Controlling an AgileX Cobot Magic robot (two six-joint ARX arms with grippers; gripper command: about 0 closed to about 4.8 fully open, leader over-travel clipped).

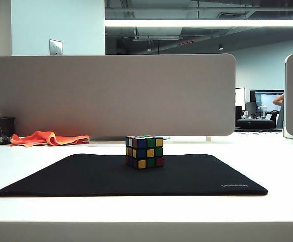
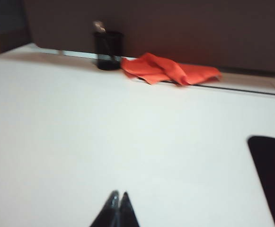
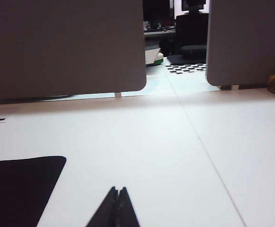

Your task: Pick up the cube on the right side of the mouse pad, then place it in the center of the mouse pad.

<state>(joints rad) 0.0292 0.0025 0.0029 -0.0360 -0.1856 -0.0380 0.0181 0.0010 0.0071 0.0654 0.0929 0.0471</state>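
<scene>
exterior view is showing the cube [image 1: 144, 151] sitting mid-pad [image 1: 85, 179], task looking done; left gripper [image 2: 118, 195] and right gripper [image 3: 119, 191], jaws closed empty, are hovering over the counter [image 1: 277, 166].

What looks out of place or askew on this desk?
Only the orange cloth, lying crumpled beside the black pen holder along the divider. The cube sits squarely on the mouse pad. Left tool and right tool are shut, holding nothing.

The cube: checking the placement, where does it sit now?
In the exterior view the cube sits on the mouse pad, near the middle; neither wrist view shows it.
</scene>
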